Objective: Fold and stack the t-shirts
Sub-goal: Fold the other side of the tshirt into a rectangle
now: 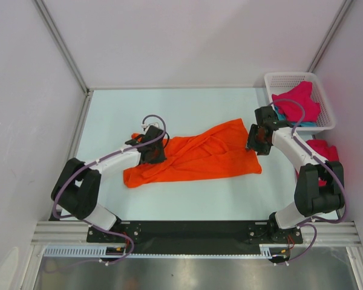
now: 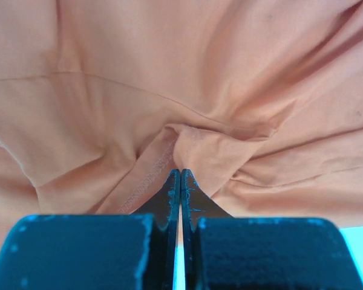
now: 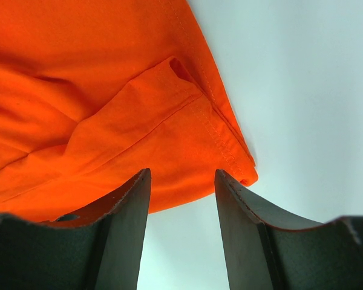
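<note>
Orange tee (image 1: 199, 158) lies spread but rumpled on the pale table (image 1: 169, 109), long axis running L-R, creased into diagonal folds, one end narrower and angled toward the far side. Left gripper (image 1: 152, 151) sits over the tee's left part, close to its near edge. In the left wrist view its fingers (image 2: 169, 193) are pressed flat together w/ no gap, and a pucker of orange cloth gathers right at the tips, so they're pinching the fabric, w/ a stitched hem running just left of the pinch. Right gripper (image 1: 257, 142) is at the tee's right end, by the near-right corner. In the right wrist view its fingers (image 3: 124, 229) stand apart w/ bare table showing between them. A hemmed corner of the tee lies just beyond the tips and close by the right-hand finger in that view, w/ nothing clamped. Other tees are all off to the right of the orange tee: a white mesh basket (image 1: 317, 81) sits right and farther back, holding a magenta tee (image 1: 299, 103) heaped on top and a teal tee (image 1: 282, 115) peeking out under it at the side nearest the orange tee. A second magenta tee (image 1: 323, 151) lies bunched on the table right of the orange tee, partly hidden behind the right arm.
</note>
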You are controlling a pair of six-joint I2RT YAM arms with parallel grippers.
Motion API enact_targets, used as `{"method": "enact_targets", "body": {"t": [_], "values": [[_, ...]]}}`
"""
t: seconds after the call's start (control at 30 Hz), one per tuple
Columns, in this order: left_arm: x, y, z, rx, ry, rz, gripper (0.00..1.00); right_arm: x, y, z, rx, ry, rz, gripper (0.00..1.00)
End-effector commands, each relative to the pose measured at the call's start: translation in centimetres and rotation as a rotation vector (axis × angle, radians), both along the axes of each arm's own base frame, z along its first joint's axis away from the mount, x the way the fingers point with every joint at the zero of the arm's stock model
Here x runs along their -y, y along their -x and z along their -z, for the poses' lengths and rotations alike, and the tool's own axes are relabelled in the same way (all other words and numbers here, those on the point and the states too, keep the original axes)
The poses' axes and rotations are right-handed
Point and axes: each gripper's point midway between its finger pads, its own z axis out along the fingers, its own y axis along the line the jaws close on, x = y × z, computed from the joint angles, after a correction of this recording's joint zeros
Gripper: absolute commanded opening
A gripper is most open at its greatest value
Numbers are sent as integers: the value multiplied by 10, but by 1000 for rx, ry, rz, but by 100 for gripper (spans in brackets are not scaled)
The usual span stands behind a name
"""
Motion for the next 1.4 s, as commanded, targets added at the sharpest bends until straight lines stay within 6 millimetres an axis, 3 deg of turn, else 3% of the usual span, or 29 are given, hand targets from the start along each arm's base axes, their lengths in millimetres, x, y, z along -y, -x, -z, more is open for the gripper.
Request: {"method": "enact_targets", "body": {"t": [0.0, 0.2, 0.4, 0.5, 0.87, 1.0, 1.03, 1.07, 1.1, 1.17, 1.2, 1.37], "values": [[14, 0, -28, 74, 35, 34, 0, 1, -4, -11, 46, 6, 4, 52], [28, 29, -35, 81, 48, 92, 0, 0, -4, -10, 49, 0, 7, 52], [25, 63, -1, -3, 14, 103, 1, -2, -12, -16, 64, -5, 7, 52], [22, 69, 9, -28, -11, 112, 1, -3, -17, -21, 73, -6, 6, 52], [19, 78, 15, -60, -41, 135, 7, -5, -21, -26, 81, -5, 5, 52], [20, 86, 20, -74, -42, 146, 17, -8, -27, -27, 86, -5, 0, 52], [17, 89, 22, -79, -44, 147, 27, -8, -29, -28, 89, -4, 0, 52], [17, 92, 24, -83, -41, 149, 28, -9, -36, -31, 95, -3, -1, 52], [15, 95, 26, -88, -44, 150, 36, -9, -40, -32, 100, -1, -3, 52], [16, 96, 22, -74, -27, 151, 45, -11, -55, -42, 128, -3, -6, 52], [15, 96, 20, -68, -25, 150, 52, -12, -58, -37, 107, 0, -7, 52], [11, 86, -5, 18, -12, 124, 64, -19, -85, -44, 111, -3, -13, 52]]}}
